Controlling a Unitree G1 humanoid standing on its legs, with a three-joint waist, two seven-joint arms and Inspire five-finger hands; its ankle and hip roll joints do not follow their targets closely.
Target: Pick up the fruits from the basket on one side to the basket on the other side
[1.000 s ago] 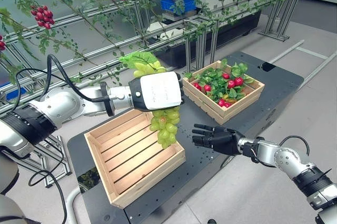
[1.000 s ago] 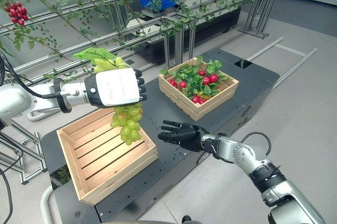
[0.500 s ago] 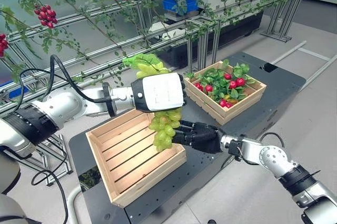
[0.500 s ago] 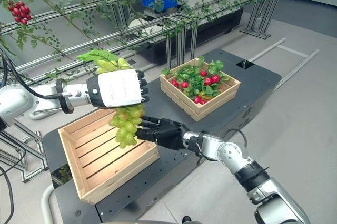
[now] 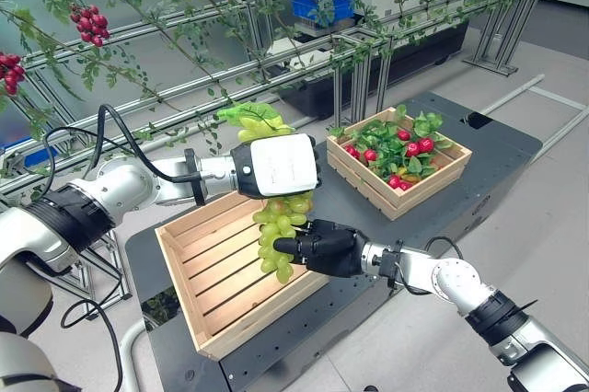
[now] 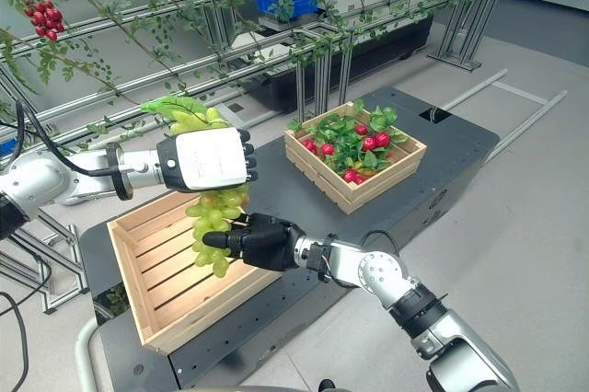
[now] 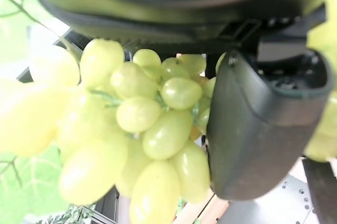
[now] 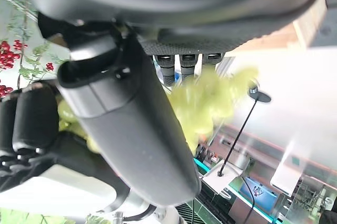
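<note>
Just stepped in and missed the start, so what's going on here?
The robot's left hand is closed on a bunch of green grapes, which hangs over the empty wooden crate. Its right hand is up against the lower part of the bunch; whether it grips it is hard to tell. A second wooden crate farther along the dark table holds red fruits among green leaves.

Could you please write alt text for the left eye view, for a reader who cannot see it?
The robot's left hand holds a bunch of green grapes above an empty wooden crate on a dark table, while its right hand reaches in and touches the bunch's lower part. A second crate behind holds red fruit among green leaves.
</note>
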